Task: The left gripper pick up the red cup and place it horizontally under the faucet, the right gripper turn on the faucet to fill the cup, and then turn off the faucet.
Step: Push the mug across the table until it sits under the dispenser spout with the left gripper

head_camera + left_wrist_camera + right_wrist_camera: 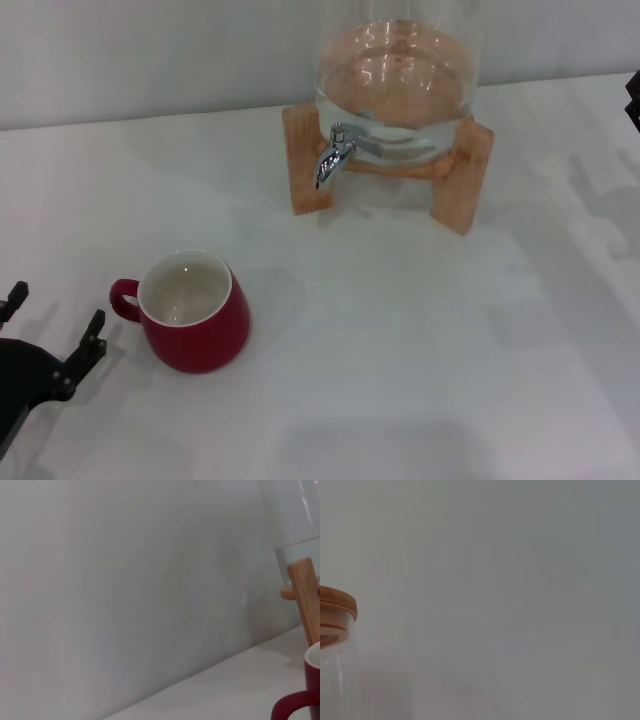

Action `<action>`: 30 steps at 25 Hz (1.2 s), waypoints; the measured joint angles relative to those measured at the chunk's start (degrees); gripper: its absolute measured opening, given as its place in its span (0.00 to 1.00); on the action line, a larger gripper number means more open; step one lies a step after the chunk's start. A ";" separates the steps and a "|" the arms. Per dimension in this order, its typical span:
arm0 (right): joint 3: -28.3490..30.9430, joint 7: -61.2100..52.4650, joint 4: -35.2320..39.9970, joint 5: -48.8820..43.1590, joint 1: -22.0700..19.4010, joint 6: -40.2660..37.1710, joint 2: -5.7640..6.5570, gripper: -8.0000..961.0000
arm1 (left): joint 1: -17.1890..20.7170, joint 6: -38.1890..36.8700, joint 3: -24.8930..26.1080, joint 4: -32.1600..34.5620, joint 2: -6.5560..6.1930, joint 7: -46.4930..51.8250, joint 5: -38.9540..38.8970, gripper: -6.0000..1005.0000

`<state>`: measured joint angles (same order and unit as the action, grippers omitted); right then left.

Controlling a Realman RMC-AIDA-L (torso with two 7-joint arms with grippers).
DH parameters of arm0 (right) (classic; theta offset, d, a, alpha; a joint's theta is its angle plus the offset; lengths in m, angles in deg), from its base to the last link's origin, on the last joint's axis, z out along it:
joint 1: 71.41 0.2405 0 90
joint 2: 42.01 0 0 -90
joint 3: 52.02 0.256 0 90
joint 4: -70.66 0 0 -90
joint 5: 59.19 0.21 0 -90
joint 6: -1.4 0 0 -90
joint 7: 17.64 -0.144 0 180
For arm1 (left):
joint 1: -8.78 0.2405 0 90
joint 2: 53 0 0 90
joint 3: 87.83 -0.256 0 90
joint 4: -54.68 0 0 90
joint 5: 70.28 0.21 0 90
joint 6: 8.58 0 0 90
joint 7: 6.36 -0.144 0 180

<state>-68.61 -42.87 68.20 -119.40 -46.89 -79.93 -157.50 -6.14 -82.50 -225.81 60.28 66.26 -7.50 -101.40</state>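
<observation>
Starting in the head view, the left gripper (55, 335) sits spread wide just beside the handle of the red cup (195, 312), apparently lined up to grasp it; the faucet (333, 153) stands well apart. The left wrist view shows the cup's handle. The right wrist view shows only a glass jar (335, 660); the right gripper is open.

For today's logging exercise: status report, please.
Left end effector open beside red cup, not touching. Right end effector barely in view. Faucet unobstructed.

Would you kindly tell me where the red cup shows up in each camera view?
Head view: red cup lower left, upright, beside the left end effector.
Left wrist view: only its rim and handle, bottom right corner.
Right wrist view: not in it.
Shared landmark: the glass jar.
</observation>
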 joint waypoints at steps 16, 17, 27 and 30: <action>-0.30 0.01 -0.21 -0.09 -0.10 -0.81 0.00 0.76 | -0.84 0.71 0.00 -0.77 -0.09 -0.26 0.85 0.88; -0.30 0.01 -0.23 -0.09 -0.14 -0.96 0.00 0.76 | -0.92 0.71 0.00 -0.80 -0.09 -0.35 0.86 0.88; -0.29 -0.20 -0.27 -0.08 -0.35 -1.72 -0.07 0.76 | -1.96 0.71 0.00 -1.40 -0.08 -1.02 0.87 0.88; -0.29 -0.52 -0.27 -0.10 -0.41 -1.74 -0.09 0.76 | -2.25 0.70 0.00 -1.46 -0.08 -1.04 0.88 0.88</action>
<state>-68.90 -43.39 67.93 -119.50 -47.30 -81.67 -157.58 -8.39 -81.79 -225.81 58.83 66.18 -8.54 -100.51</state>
